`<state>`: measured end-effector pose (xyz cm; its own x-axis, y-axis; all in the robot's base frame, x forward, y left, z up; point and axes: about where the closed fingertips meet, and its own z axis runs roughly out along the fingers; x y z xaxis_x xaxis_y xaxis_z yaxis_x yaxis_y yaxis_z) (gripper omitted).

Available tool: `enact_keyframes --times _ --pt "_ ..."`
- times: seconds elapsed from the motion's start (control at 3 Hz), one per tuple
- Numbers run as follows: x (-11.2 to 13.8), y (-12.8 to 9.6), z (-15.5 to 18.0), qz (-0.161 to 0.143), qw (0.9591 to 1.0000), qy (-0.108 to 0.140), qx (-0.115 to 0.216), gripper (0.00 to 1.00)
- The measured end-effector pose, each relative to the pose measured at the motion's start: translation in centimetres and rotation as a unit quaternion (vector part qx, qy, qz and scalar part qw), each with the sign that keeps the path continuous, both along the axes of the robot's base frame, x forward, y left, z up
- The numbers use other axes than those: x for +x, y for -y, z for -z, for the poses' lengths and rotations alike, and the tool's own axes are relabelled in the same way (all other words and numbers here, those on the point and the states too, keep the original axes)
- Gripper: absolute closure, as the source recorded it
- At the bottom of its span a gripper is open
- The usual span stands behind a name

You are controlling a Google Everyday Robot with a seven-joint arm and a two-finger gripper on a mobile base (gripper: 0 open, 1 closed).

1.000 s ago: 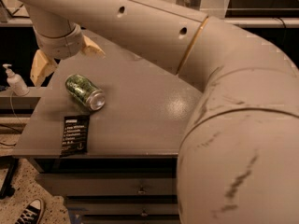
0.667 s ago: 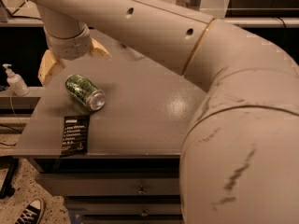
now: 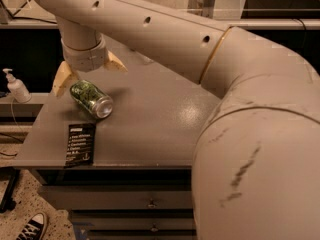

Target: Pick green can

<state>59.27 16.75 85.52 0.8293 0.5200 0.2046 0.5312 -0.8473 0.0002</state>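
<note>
The green can (image 3: pixel 91 99) lies on its side on the grey table (image 3: pixel 160 119), near the left edge, its silver end facing front right. My gripper (image 3: pixel 89 72) hangs just above and behind the can. Its two cream fingers (image 3: pixel 62 79) are spread wide apart, one to the can's left, the other (image 3: pixel 115 62) to its upper right. It holds nothing.
A flat black packet (image 3: pixel 80 144) with white text lies at the table's front left edge. A pump bottle (image 3: pixel 17 86) stands on a shelf to the left. My large arm (image 3: pixel 250 134) fills the right side. Drawers (image 3: pixel 125 201) sit under the table; a shoe (image 3: pixel 32 228) is on the floor.
My gripper has moved right and down toward the can, now straddling its far end. The can and the packet have not moved.
</note>
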Motion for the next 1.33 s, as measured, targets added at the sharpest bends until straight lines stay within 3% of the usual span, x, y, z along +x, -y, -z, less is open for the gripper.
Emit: enact_keyframes --times 0.33,1.33 --pt "0.03 0.14 1.31 0.005 0.9999 -0.013 -0.010 0.18" --pt "-0.10 -0.35 1.54 0.013 0.9995 -0.013 -0.027 0.87"
